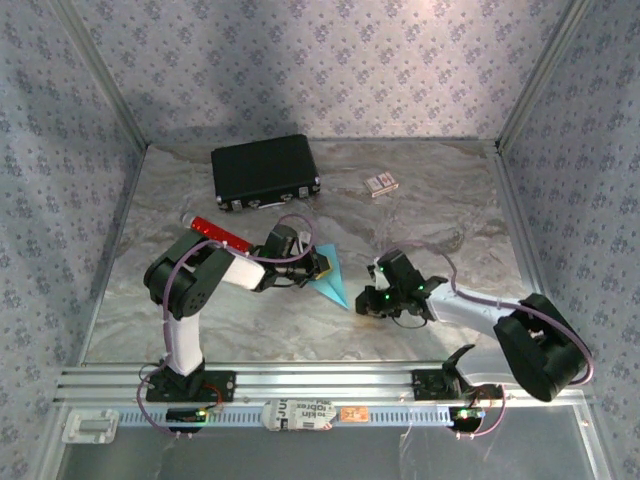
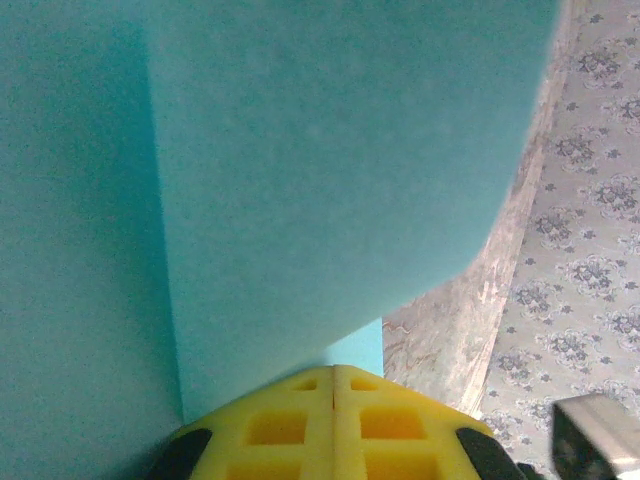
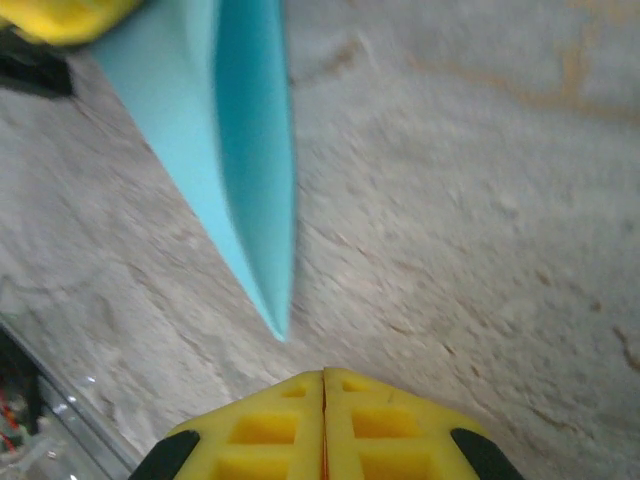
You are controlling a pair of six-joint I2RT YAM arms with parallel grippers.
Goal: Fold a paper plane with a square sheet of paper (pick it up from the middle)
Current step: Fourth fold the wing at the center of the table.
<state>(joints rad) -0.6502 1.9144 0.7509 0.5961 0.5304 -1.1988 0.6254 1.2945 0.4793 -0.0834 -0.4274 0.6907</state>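
— On the case's (image 1: 265, 172) near side, where's the plane (image 1: 332, 278)?
— Just there, wide end pinched in the shut left hand (image 2: 333, 378); its tip points at the right hand (image 3: 323, 385), near but apart. That hand is pressed together, empty.
— How to crease well?
— Hold the left pinch firm; run the right along the fold without tugging.

Left gripper (image 2: 333, 376) and right gripper (image 3: 323, 380) closed.
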